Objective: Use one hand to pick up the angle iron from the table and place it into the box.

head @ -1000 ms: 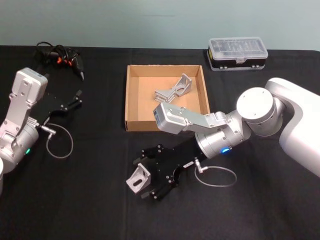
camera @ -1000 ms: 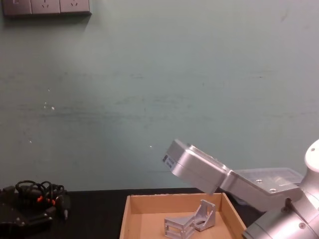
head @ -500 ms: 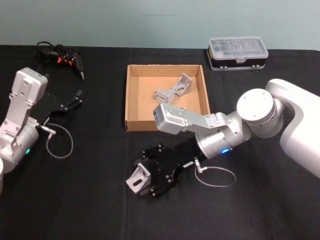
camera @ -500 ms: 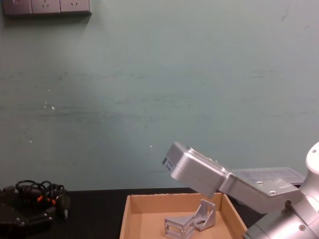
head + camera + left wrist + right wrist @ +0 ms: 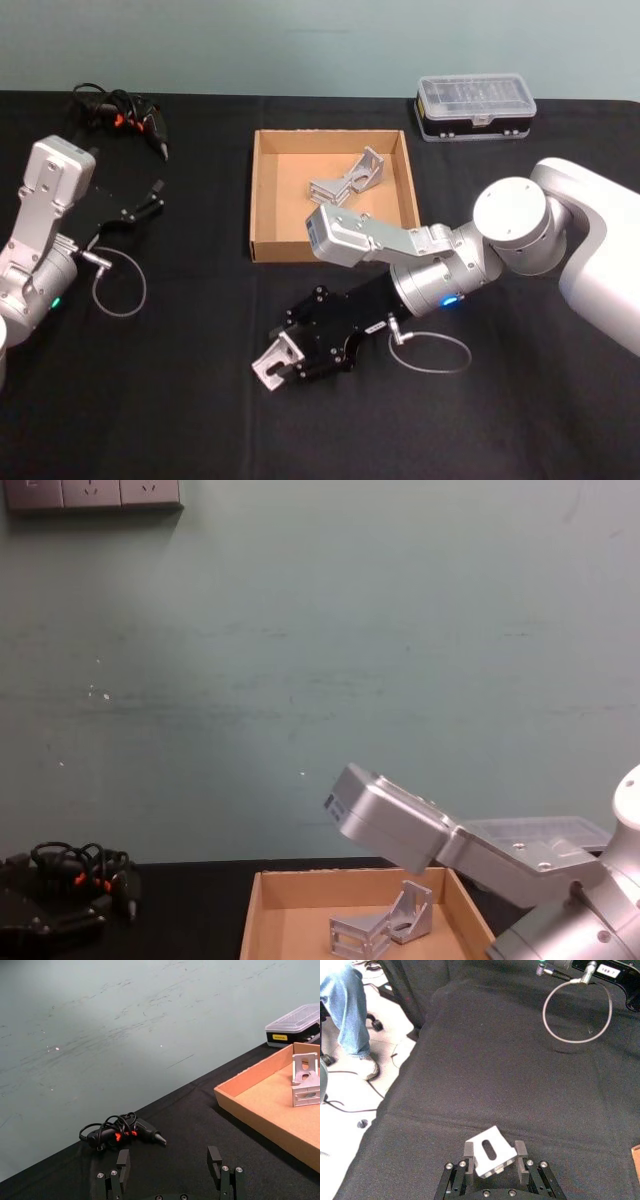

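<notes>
Right gripper point(image 5: 272, 366): set low over the table point(image 5: 150, 400), in front of the box point(image 5: 262, 200) (on the robot's side of it); its black fingers point(image 5: 468, 1151) are closed on the angle iron point(image 5: 270, 367), one on each side of the bracket, as is seen in the right wrist view.
Angle iron: held at the tip of the right gripper, near the table surface, well apart from the box; a slotted face point(image 5: 490, 1151) is turned up toward the wrist camera.
Box: placed on the table beyond the right gripper; two other metal brackets point(image 5: 346, 178) are lying inside it, toward its far right part.
Left gripper point(image 5: 140, 207): kept at the left of the table, away from the box; its fingers point(image 5: 214, 1158) are spread apart with nothing between them.
Tool with cable point(image 5: 120, 113): lying at the far left corner of the table.
Plastic case point(image 5: 475, 105): set at the far edge, to the right of the box.
Wire loop point(image 5: 432, 352): hanging from the right wrist, resting near the table.
</notes>
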Robot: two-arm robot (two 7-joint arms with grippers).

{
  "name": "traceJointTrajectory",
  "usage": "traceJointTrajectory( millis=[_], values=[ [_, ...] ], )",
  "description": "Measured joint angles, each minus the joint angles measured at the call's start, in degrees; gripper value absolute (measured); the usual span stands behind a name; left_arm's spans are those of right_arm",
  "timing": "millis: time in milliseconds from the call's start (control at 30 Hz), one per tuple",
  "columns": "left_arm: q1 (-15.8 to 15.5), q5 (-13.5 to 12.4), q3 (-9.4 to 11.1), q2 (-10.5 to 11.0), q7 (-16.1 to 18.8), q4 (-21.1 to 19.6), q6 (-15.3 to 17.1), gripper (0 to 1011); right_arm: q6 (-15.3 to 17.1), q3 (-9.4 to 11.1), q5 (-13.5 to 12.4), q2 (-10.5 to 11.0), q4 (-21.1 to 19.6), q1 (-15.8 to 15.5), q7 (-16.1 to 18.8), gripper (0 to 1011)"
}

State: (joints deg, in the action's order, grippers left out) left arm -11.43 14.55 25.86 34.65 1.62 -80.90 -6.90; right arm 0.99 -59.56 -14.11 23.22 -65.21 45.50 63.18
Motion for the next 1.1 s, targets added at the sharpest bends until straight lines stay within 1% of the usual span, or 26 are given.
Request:
traceJointTrajectory(
  millis=[300,433,533,567,633,733,767,833,933,967,1067,1100],
  values=[
    [0.0,0.0,0.0,0.0,0.0,0.0,0.0,1011,0.0,0.23,-0.03,0.08,-0.28,-0.06,-0.04,488],
    [0.0,0.0,0.0,0.0,0.0,0.0,0.0,1012,0.05,0.81,-0.48,0.57,-1.35,-0.18,-0.22,488],
    [0.0,0.0,0.0,0.0,0.0,0.0,0.0,1011,0.4,2.17,-1.47,1.66,-3.46,-0.41,-1.37,488],
    [0.0,0.0,0.0,0.0,0.0,0.0,0.0,1011,0.4,2.17,-1.47,1.66,-3.46,-0.41,-1.37,488],
    [0.0,0.0,0.0,0.0,0.0,0.0,0.0,1011,0.89,3.73,-2.25,2.77,-5.46,-0.7,-3.12,488],
    [0.0,0.0,0.0,0.0,0.0,0.0,-0.01,1011,1.49,5.24,-2.74,3.66,-6.85,-1.05,-5.21,488],
    [0.0,0.0,0.0,0.0,0.0,0.0,0.0,1011,1.99,6.33,-3.0,4.09,-7.59,-1.36,-6.93,487],
    [0.0,0.0,0.0,0.0,0.0,0.0,0.0,1011,2.56,7.55,-3.2,4.41,-8.07,-1.79,-9.02,488],
    [0.0,0.0,0.0,0.0,0.0,0.0,0.0,1011,3.5,9.97,-3.8,4.52,-8.4,-2.83,-13.11,488],
    [0.0,0.0,0.0,0.0,0.0,0.0,0.0,1011,3.96,11.12,-3.93,4.34,-8.31,-3.4,-15.2,488],
    [0.0,0.0,0.0,0.0,0.0,0.0,0.0,1011,4.69,12.55,-3.91,3.66,-7.49,-4.0,-18.08,488],
    [0.0,0.0,0.0,0.0,0.0,0.0,0.0,1011,5.08,13.16,-3.79,3.07,-6.6,-4.17,-19.68,488]
  ],
)
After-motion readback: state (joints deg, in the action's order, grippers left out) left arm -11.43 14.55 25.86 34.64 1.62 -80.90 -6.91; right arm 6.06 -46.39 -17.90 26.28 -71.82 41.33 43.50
